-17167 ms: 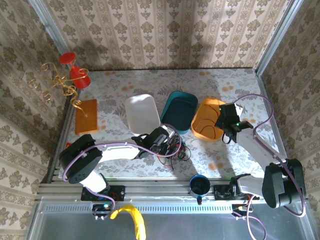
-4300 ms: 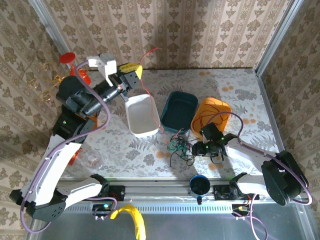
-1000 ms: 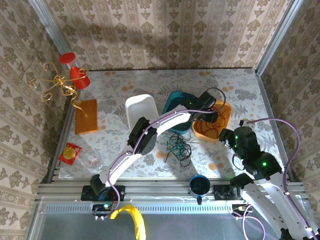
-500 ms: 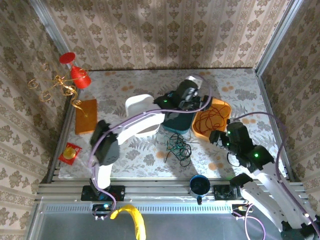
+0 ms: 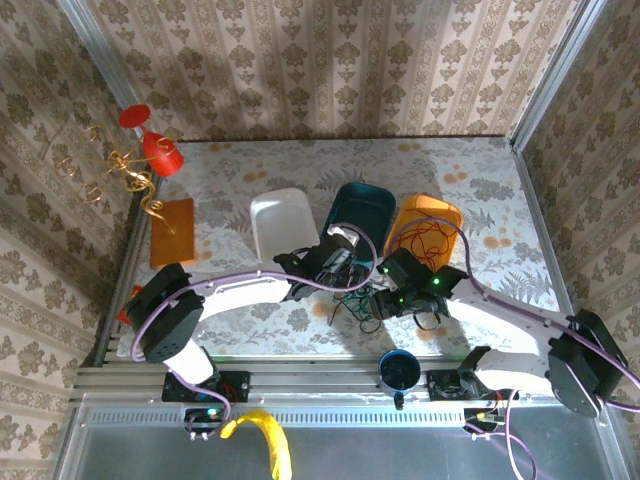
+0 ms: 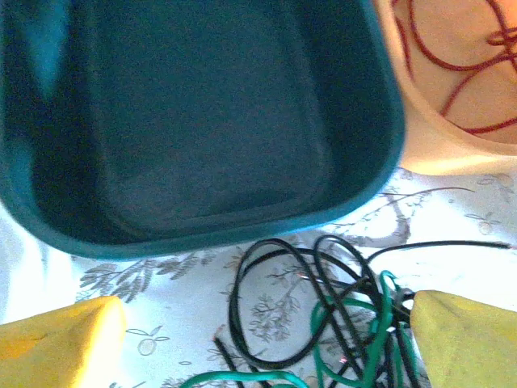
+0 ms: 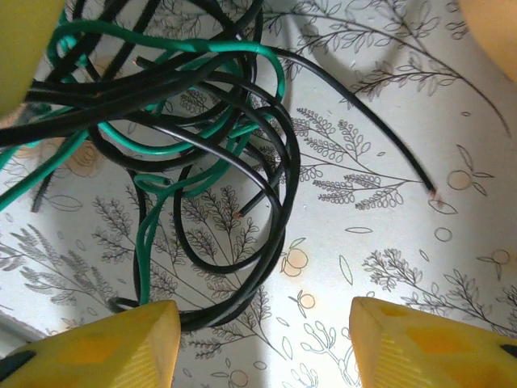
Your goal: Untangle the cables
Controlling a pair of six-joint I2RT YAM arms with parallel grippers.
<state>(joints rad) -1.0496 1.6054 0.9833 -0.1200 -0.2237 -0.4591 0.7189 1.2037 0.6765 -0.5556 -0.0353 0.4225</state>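
Note:
A tangle of black and green cables (image 5: pixel 352 300) lies on the table in front of the teal bin (image 5: pixel 360 215). A red cable (image 5: pixel 430 238) sits coiled inside the orange bin (image 5: pixel 405 215). My left gripper (image 5: pixel 345 275) hovers at the tangle's far-left side, open. In the left wrist view its gripper (image 6: pixel 258 347) straddles black loops (image 6: pixel 242 283) and green strands (image 6: pixel 380 323), gripping nothing. My right gripper (image 5: pixel 378 300) is at the tangle's right edge, open. In the right wrist view black loops (image 7: pixel 287 162) run past the left finger (image 7: pixel 89 347), and the gap between the fingertips is bare table.
A white bin (image 5: pixel 280 225) stands left of the teal one. An orange board (image 5: pixel 172 230) and a red cup with a gold wire stand (image 5: pixel 150 150) are at the far left. A blue cup (image 5: pixel 400 370) sits at the near edge between the arm bases.
The left gripper has swung back from over the orange bin to the tangle, and its jaws have opened wide. The right gripper has moved left and down to the tangle.

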